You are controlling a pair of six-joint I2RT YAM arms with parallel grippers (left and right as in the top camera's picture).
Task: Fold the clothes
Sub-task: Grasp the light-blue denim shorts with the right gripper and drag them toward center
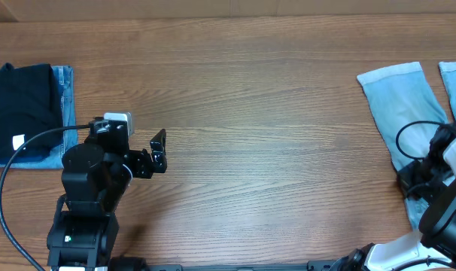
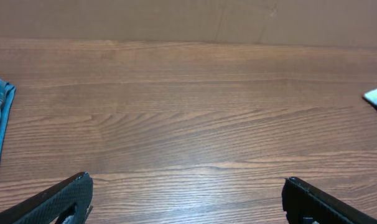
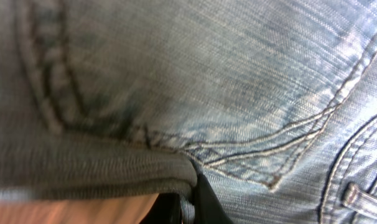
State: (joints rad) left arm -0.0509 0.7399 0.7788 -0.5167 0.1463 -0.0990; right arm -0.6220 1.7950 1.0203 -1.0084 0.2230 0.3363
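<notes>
My right gripper [image 3: 187,203] is closed on an edge of the denim shorts [image 1: 401,94]; left gripper [image 2: 187,186] open; cloth looks thick, limp, heavy; I would hold at seams.

Light washed-blue denim shorts [image 1: 402,98] lie flat at far-right edge of wood surface [image 1: 273,150], both legs pointing to far side w/ a gap btwn them, waist end hidden. Close up: pale stitched seams, ridge of cloth bunched & nipped in right claw [image 3: 187,200]
</notes>
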